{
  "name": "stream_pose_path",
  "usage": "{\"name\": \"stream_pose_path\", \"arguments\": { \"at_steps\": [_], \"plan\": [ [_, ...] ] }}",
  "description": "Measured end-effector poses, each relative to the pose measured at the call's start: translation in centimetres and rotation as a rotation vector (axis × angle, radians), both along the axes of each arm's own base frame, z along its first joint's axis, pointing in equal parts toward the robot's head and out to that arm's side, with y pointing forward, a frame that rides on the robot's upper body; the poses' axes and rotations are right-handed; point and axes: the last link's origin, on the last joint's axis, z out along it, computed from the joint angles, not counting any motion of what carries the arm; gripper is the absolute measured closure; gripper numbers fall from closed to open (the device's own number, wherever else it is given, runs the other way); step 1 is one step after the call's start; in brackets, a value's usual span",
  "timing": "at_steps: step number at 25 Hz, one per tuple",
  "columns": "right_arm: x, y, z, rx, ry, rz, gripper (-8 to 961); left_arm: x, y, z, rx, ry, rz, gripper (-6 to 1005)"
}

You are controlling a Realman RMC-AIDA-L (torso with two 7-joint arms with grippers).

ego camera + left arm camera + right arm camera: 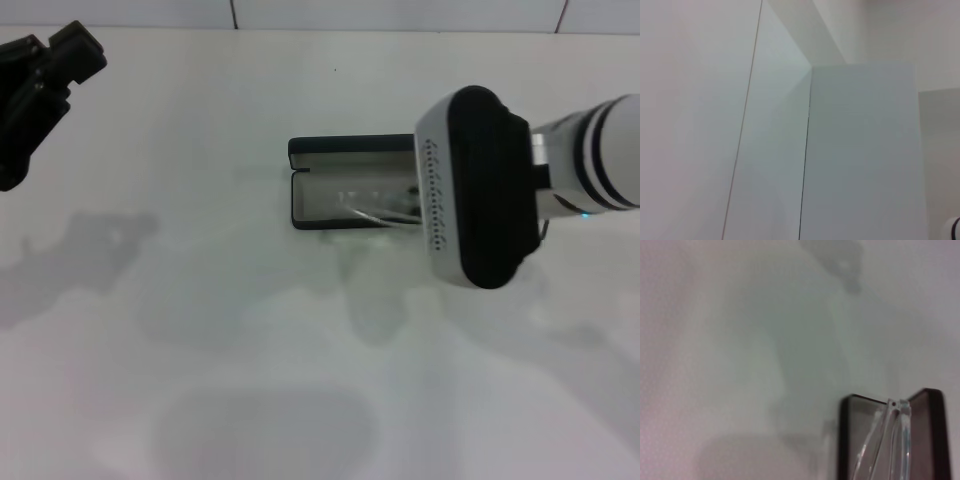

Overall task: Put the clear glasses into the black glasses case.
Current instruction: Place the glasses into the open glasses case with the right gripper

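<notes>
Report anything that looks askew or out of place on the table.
The transparent plastic glasses are held by the right gripper over the open black hinged glasses case but are not settled: the right wrist view shows the folded hinge end poking above the case's edge. Nothing else looks odd.

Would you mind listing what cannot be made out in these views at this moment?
- Right gripper: hidden in the head view behind its own wrist housing; absent from its wrist view.
- Black glasses case: its right end is covered by that housing; the right wrist view's edge cuts it off.
- Clear glasses: only partly visible over the case.
- Left gripper: fingers unclear, at the table's far left.
</notes>
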Motion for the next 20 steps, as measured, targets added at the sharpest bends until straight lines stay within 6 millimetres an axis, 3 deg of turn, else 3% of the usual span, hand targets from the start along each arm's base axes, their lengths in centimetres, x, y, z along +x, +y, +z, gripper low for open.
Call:
{"name": "stream_pose_path", "arguments": {
  "at_steps": [10,20],
  "plan": [
    [-0.1,2.1,-2.4,0.035,-0.052,0.063,839,-0.3,0.3,-0.2,0.008,-0.025,0.04,931],
    [0.0,2.9,-4.1,0.039,-0.052,0.095,839,-0.8,-0.1,-0.4,0.017,-0.045,0.071,930]
  ]
}}
